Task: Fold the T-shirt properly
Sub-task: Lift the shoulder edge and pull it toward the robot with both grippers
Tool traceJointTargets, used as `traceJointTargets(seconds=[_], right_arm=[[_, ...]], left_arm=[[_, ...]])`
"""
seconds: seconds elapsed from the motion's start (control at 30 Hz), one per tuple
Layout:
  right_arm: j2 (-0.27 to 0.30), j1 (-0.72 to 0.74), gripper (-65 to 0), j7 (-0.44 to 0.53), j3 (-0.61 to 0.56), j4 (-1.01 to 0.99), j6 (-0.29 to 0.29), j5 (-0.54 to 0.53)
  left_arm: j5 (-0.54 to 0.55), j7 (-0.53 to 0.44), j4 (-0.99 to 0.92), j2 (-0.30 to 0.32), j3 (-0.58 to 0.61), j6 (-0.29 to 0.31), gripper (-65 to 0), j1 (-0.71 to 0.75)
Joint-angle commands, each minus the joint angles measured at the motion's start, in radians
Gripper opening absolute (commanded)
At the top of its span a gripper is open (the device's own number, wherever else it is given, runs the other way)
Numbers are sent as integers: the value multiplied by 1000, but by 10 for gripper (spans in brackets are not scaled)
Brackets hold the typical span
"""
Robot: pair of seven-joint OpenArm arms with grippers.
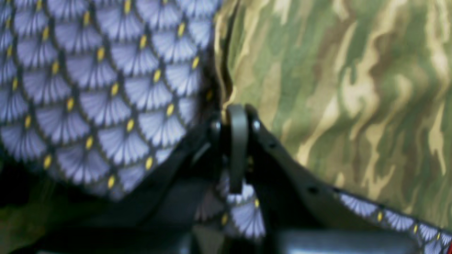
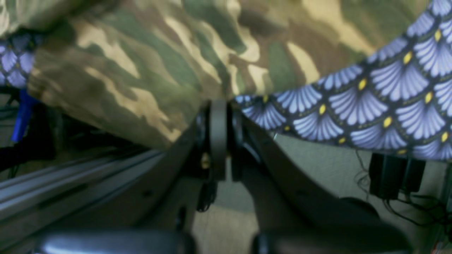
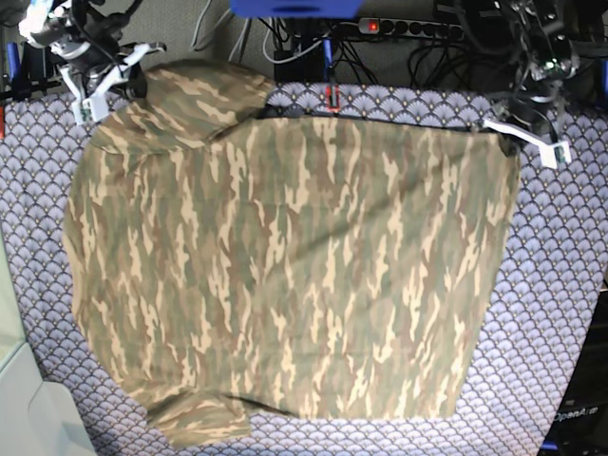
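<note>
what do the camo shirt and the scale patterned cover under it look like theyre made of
T-shirt: looks like soft matte woven or knit cloth, going by its wrinkles and its limp drape.
Patterned cover: seemingly thin printed fabric with a flat, dull finish; it lies smooth and hangs limply in the right wrist view.

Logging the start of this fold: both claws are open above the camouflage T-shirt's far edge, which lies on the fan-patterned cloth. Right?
Not quite. Both wrist views show the left claw and right claw shut on the T-shirt edge; the fan-patterned cloth part is right.
</note>
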State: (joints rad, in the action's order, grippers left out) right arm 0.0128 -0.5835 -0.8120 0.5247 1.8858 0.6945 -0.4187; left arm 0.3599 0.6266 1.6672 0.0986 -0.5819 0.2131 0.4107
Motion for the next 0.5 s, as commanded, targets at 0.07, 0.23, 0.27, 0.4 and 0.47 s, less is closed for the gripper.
traceJointTargets(seconds=[0.07, 0.23, 0.27, 0.4, 0.47], right_arm=[[-6, -23, -650, 12, 4, 25, 4, -13], [-9, -48, -650, 21, 12, 25, 4, -15], [-20, -49, -650, 38, 18, 25, 4, -15], [-33, -69, -650, 69, 44, 25, 4, -15], [-33, -74, -650, 69, 44, 25, 4, -15]], left_arm=[[3, 11, 67, 11, -8, -2, -645, 4], [3, 22, 113, 8, -8, -2, -645, 34], [3, 23, 120, 8, -8, -2, -645, 38], [3, 28, 120, 5, -54, -2, -645, 44], [3, 28, 118, 3, -74, -2, -645, 44]])
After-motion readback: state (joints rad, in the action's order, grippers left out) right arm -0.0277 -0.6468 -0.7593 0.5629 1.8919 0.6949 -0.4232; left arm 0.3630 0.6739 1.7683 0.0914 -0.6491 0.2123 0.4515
